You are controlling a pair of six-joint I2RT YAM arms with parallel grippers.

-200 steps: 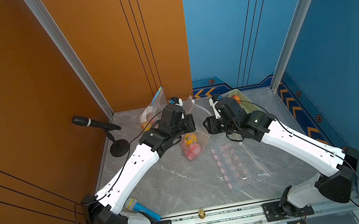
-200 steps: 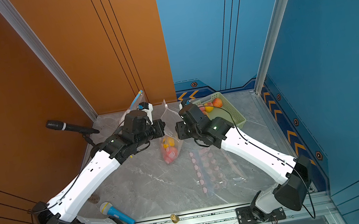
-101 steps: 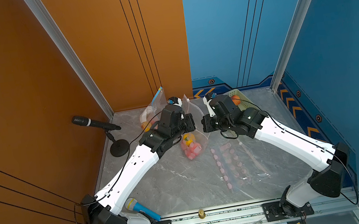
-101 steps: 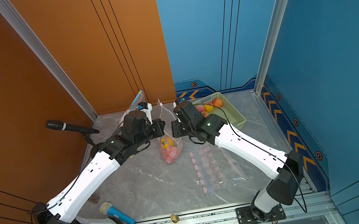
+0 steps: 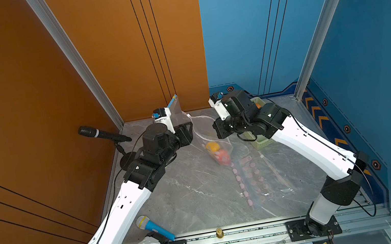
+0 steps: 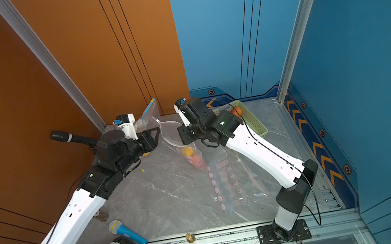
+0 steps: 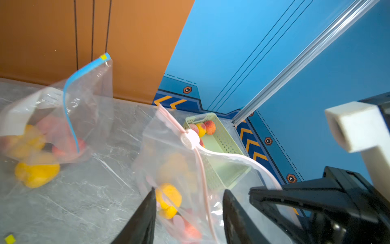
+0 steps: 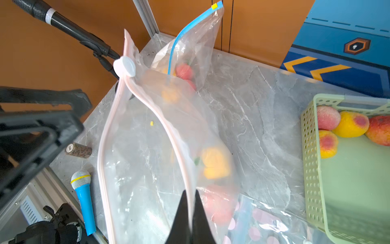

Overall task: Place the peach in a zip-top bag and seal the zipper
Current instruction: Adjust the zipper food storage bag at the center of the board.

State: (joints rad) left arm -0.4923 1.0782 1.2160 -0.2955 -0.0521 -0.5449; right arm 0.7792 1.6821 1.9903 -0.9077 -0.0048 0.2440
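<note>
A clear zip-top bag [image 8: 147,137] with a pink zipper hangs upright over the back middle of the table, its mouth gaping beyond the white slider [image 8: 124,66]. A yellow peach [image 8: 215,162] and a pink-red one [image 8: 219,202] lie in its bottom, seen in both top views [image 5: 212,147] [image 6: 197,160]. My right gripper [image 8: 191,191] is shut on one pink zipper strip. My left gripper [image 7: 189,190] is open; its fingers stand on either side of the bag's zipper edge [image 7: 203,179], apart from it. The slider [image 7: 190,138] sits beyond them.
A green basket [image 8: 308,131] with several peaches stands at the back right. A second bag [image 7: 69,101] with a blue zipper and fruit leans at the back wall. Polka-dot bags [image 5: 250,180] lie flat mid-table. A black microphone [image 5: 99,134] and a blue toy microphone [image 5: 153,227] are at the left.
My right gripper closed on the bag's zipper strip and shifted a little toward the back. My left gripper then opened and let go of the bag.
</note>
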